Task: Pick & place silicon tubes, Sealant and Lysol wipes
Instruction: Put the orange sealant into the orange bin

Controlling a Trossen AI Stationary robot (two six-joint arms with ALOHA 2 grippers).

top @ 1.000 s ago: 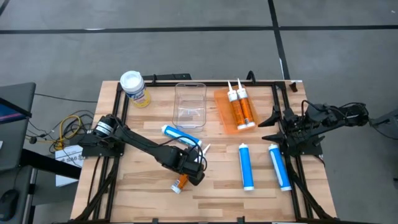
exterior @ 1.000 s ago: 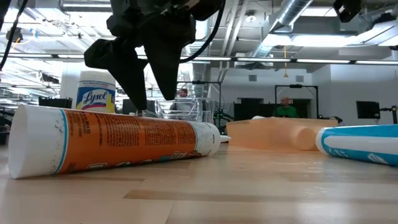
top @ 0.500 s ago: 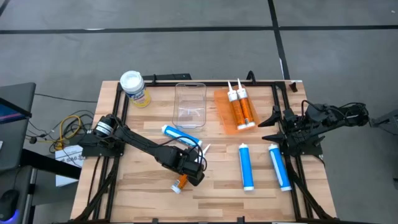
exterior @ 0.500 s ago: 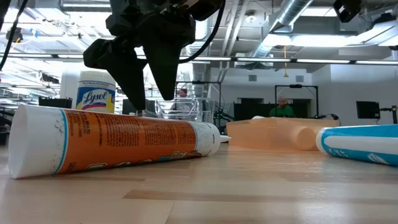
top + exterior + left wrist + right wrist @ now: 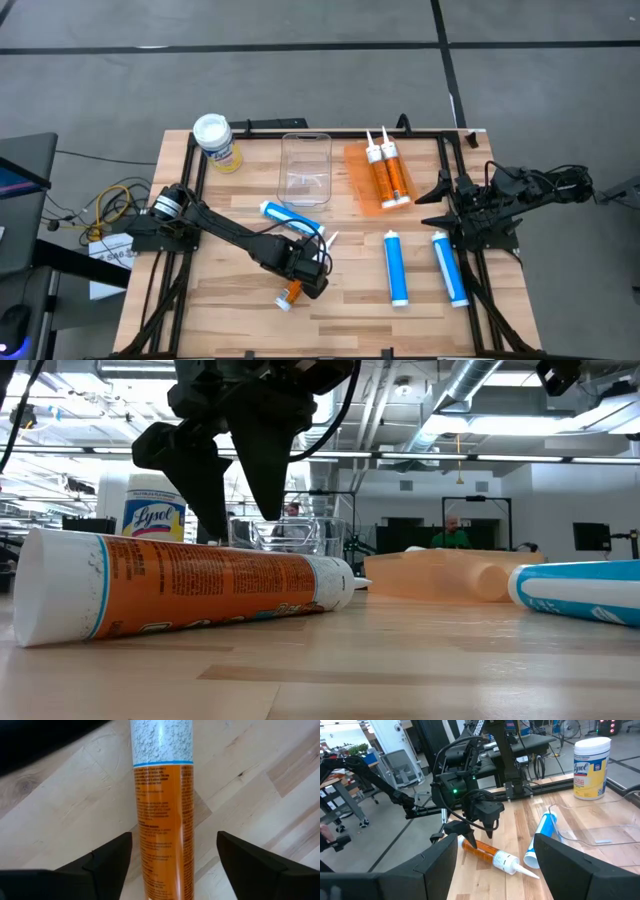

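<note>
left gripper: fingers apart, straddling orange tube, not clamped
orange tube: flat on table, near-left
right gripper: fingers apart, parked right edge
Lysol wipes: upright, far-left corner

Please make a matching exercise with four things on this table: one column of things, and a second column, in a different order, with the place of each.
Things:
1. Lysol wipes
2. clear bin
3. left gripper
4. right gripper

Places:
A. at the table's right edge
B. over the lone orange tube
C. far left corner
D. beside the orange tray

Pairs: 1-C, 2-D, 3-B, 4-A
</note>
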